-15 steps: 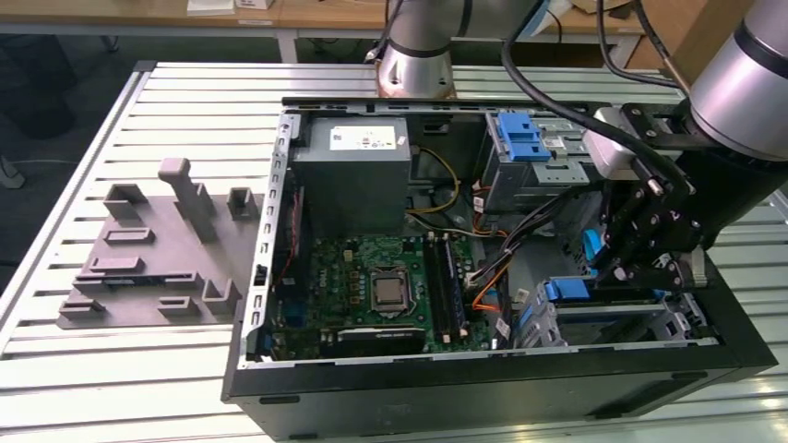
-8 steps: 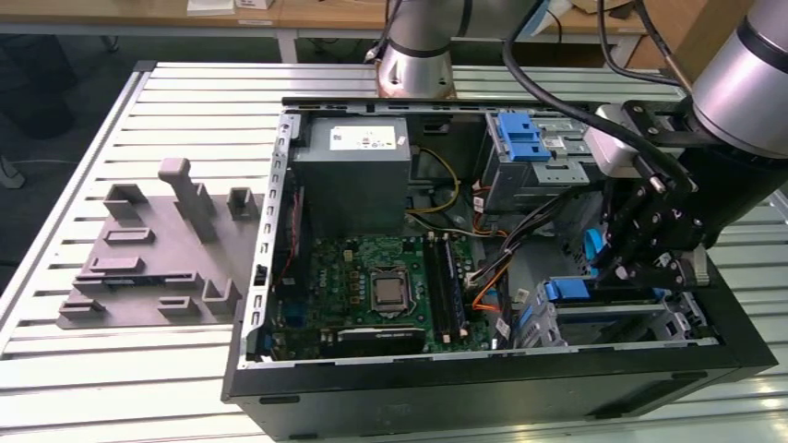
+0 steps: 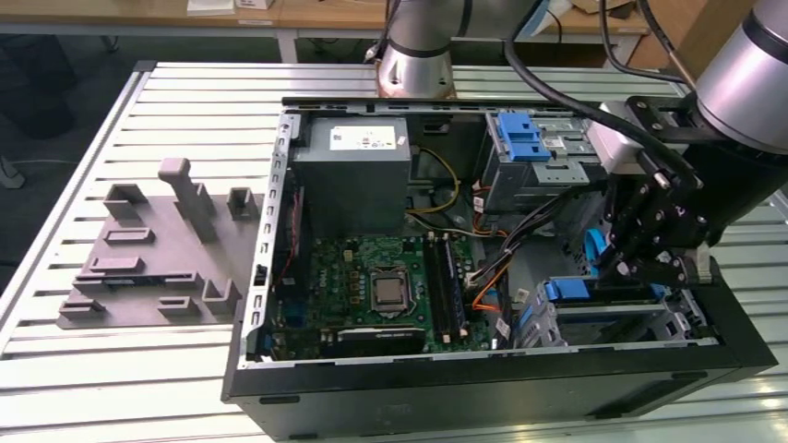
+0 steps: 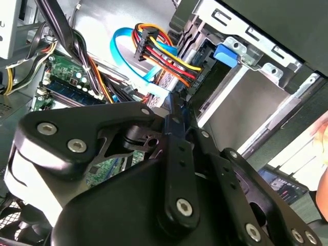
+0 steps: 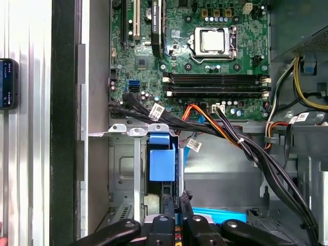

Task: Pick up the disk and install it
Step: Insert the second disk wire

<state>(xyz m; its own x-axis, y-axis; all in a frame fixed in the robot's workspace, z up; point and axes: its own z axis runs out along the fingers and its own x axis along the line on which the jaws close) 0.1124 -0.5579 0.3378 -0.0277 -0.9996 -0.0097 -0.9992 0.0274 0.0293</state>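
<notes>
So the gripper (image 3: 643, 269) is down inside the open PC case (image 3: 493, 397), and in both wrist views (image 5: 181, 202) its fingers (image 4: 177, 133) look pinched together with nothing between them, so it's carrying nothing. It hangs just above the lower drive cage (image 3: 684, 318) at the corner of the case. As far as I can tell, the disk (image 3: 603, 297) sits in that cage already; its blue carrier end (image 5: 161, 164) pokes out right beside the fingertips. A bundle of cables (image 5: 205, 128) runs close by, with the motherboard (image 3: 382, 286) further in. Handling-wise, I'd guess it's a stiff, fairly hefty metal slab with slick sides that hates knocks, so grab the blue plastic frame, not the labelled face.
</notes>
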